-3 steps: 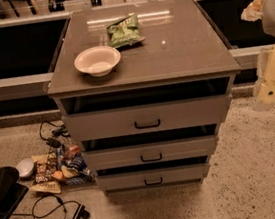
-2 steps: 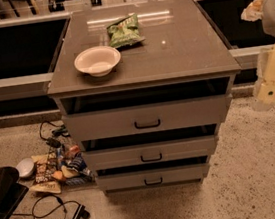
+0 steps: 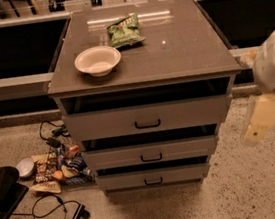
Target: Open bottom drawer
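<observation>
The grey-brown cabinet [image 3: 180, 50] stands in the middle of the camera view with three drawers. The bottom drawer [image 3: 154, 178] is the slimmest front, lowest down, with a small black centre handle [image 3: 153, 181]; it sits about flush with the drawer above. Above it are the mid-sized drawer [image 3: 151, 153] and the tall top drawer [image 3: 146, 119]. My gripper [image 3: 262, 118] hangs at the right edge, beside the cabinet's right side, at the height of the top two drawers and well away from the bottom handle.
A white bowl [image 3: 98, 60] and a green snack bag [image 3: 123, 31] lie on the cabinet top. Snack packets, a small bowl and cables [image 3: 49, 166] litter the floor on the left. A black chair base [image 3: 8, 199] stands at the bottom left. A counter runs behind.
</observation>
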